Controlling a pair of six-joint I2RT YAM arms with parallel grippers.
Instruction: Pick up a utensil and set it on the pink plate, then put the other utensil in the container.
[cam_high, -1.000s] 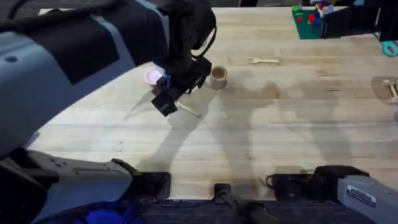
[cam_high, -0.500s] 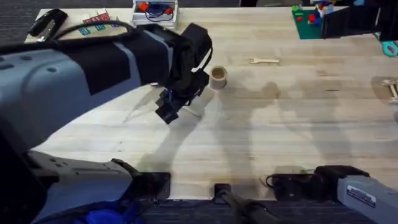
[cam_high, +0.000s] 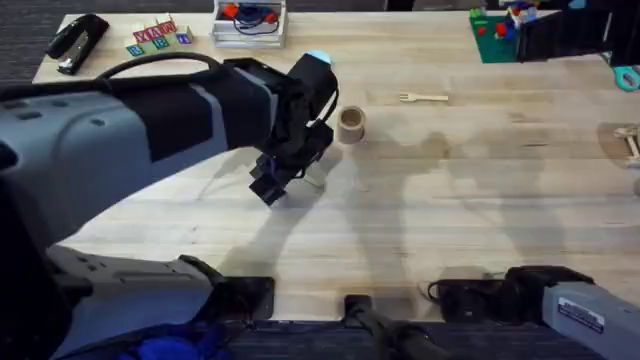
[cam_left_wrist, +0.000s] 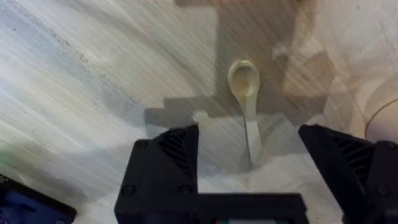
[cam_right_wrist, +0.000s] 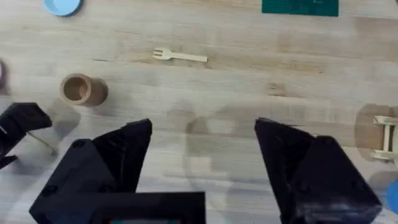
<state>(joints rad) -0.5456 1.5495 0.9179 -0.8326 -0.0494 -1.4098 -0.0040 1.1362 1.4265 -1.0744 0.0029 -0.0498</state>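
Note:
The wooden spoon (cam_left_wrist: 247, 99) lies flat on the table, its handle running down between the fingers of my left gripper (cam_left_wrist: 249, 158), which is open and low over it. In the overhead view that gripper (cam_high: 275, 182) sits just left of the tan cup (cam_high: 350, 123), and the left arm hides the pink plate. A sliver of the pink plate (cam_right_wrist: 1, 73) shows in the right wrist view. The wooden fork (cam_high: 423, 97) lies beyond the cup. My right gripper (cam_right_wrist: 202, 155) is open and empty near its base, facing the cup (cam_right_wrist: 83, 89) and fork (cam_right_wrist: 179, 56).
A light-blue plate (cam_high: 318, 58) peeks out behind the left arm. Along the far edge stand a stapler (cam_high: 75, 40), letter blocks (cam_high: 155, 38), a clear box (cam_high: 248, 20) and a green board (cam_high: 495, 35). A wooden piece (cam_high: 628, 140) lies at the right edge.
The left arm has sunk lower and its gripper has shifted slightly toward the spoon. The objects at the far left edge have come into sight. The right arm has not moved.

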